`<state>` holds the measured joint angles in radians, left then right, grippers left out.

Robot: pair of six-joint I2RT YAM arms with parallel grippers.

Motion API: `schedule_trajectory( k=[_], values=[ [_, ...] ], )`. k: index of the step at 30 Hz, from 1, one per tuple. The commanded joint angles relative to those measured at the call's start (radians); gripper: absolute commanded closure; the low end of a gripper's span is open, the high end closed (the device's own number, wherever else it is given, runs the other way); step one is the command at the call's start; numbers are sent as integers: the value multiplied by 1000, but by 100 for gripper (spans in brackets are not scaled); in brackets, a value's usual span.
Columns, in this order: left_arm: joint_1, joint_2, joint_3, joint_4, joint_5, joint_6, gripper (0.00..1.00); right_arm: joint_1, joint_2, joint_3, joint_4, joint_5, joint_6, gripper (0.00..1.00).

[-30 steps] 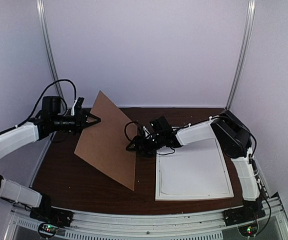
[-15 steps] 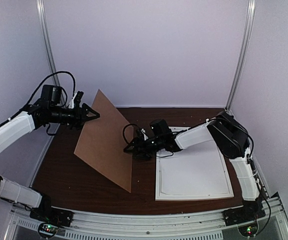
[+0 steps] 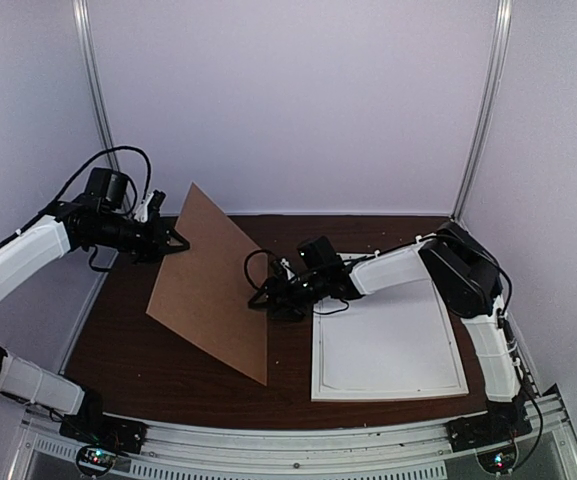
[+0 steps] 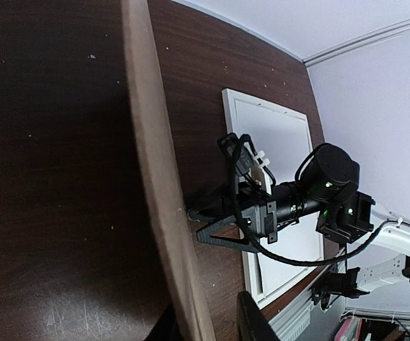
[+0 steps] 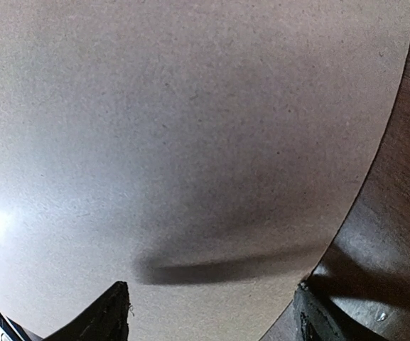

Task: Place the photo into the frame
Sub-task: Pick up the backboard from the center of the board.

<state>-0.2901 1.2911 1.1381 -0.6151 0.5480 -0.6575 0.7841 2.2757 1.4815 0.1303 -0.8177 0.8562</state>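
Top view. The brown board (image 3: 213, 285) stands tilted on one long edge on the table (image 3: 118, 340); take it as your landmark. The left gripper (image 3: 175, 241) sits at the board's upper left edge, its tips right on that edge. The right gripper (image 3: 261, 300) is on the opposite side, low against the board's right face. The frame (image 3: 388, 345) lies flat on the table just right of the board, clear of it, white with a thin raised rim, and the right arm reaches across its far left corner.

Left wrist view. You see the board (image 4: 155, 177) edge-on, running top to bottom. It passes between the left fingers (image 4: 251, 320) at the bottom of the picture. The jaws straddle that edge, but you cannot tell whether they pinch it. Beyond the board, the right gripper (image 4: 192, 224) has its tips against the board's face, jaws spread. The frame (image 4: 276, 135) lies beyond that gripper.

Right wrist view. The board (image 5: 190, 128) fills nearly everything, very close. The right fingers (image 5: 109, 312) stand wide apart at the bottom, gripping nothing. A strip of dark table (image 5: 403, 213) shows past the board's right edge.
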Motion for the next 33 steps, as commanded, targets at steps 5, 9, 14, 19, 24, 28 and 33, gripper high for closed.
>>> schedule_trajectory(
  k=[5,9,14,19,24,28,33],
  values=[
    [-12,8,88,-72,-74,53,96,-14,-69,-2,-166,50,-55,21],
    [-12,7,126,-139,-126,83,100,-31,-125,-14,-214,65,-81,21],
    [-12,1,176,-206,-169,119,100,-53,-197,-18,-274,81,-116,20],
    [-12,-49,134,-120,-118,77,100,-88,-270,-63,-307,98,-145,20],
    [-12,-104,47,72,-16,-31,100,-130,-347,-120,-345,121,-184,19],
    [-12,-131,-2,221,48,-130,100,-159,-396,-160,-348,116,-195,18],
    [-12,-173,-81,429,90,-266,100,-204,-467,-232,-283,84,-166,16]
  ],
)
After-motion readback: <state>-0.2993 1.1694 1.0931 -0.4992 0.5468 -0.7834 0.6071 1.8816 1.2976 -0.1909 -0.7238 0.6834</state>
